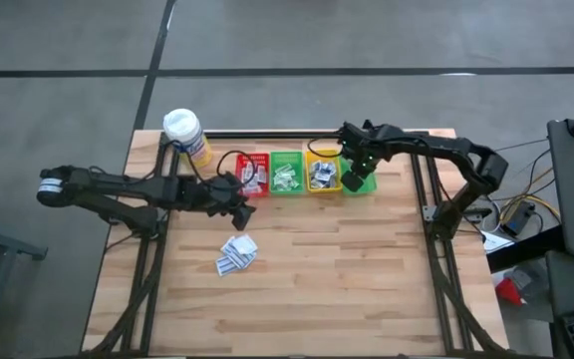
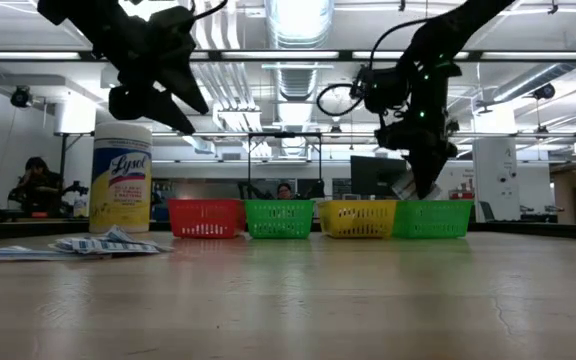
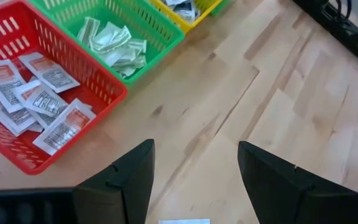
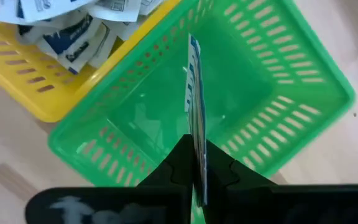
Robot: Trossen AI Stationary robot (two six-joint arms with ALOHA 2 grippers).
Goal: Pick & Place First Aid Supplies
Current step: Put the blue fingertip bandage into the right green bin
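Loose on the bench (image 1: 367, 289), nearest you in the low view, a small heap of flat white sachets (image 1: 236, 252) waits; just beyond it your left end effector (image 1: 241, 205) hangs released and empty, beside the red bin (image 1: 251, 173) of red-printed sachets (image 3: 36, 99). Moving right, the green bin (image 1: 287, 172) holds crumpled green packets (image 3: 114, 45), and the yellow bin (image 1: 322, 171) holds blue-printed ones (image 4: 67, 31). Farthest right, your right end effector (image 4: 197, 171) is clenched on a blue-edged sachet (image 4: 194, 112), held on edge above the end green bin (image 4: 278, 93), which looks empty. Expect these to be nearly weightless, thin and floppy, with slick wrappers that slide or cling together. Take one by a free edge or corner, pinching lightly, so you lift a single sachet, not two.
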